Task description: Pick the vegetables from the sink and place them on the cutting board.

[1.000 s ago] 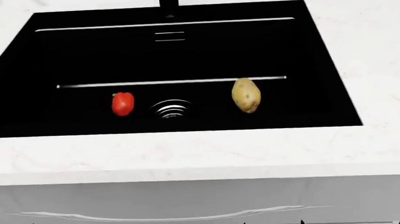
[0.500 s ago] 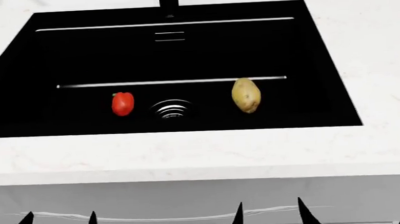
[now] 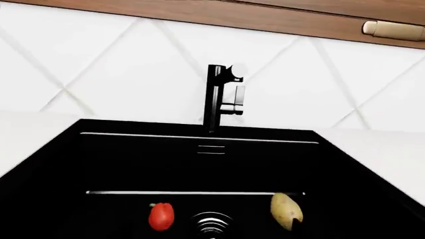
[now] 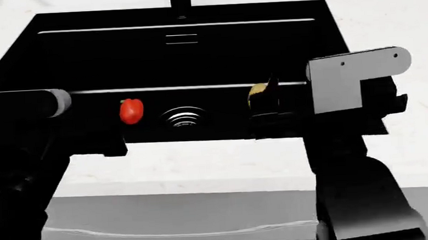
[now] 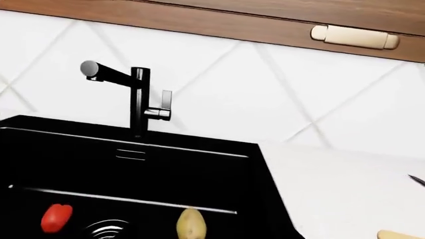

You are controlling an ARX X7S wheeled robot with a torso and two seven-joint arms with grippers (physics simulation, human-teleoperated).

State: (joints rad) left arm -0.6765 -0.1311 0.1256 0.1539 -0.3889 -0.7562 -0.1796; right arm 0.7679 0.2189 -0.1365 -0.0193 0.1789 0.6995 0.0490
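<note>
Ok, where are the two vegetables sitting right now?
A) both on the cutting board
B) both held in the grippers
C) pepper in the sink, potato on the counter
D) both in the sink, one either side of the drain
D: the left wrist view shows the red pepper and the potato on the sink floor, flanking the drain, with neither gripped.

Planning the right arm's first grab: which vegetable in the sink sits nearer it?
The potato, partly hidden behind the right gripper; the red pepper lies across the drain.
</note>
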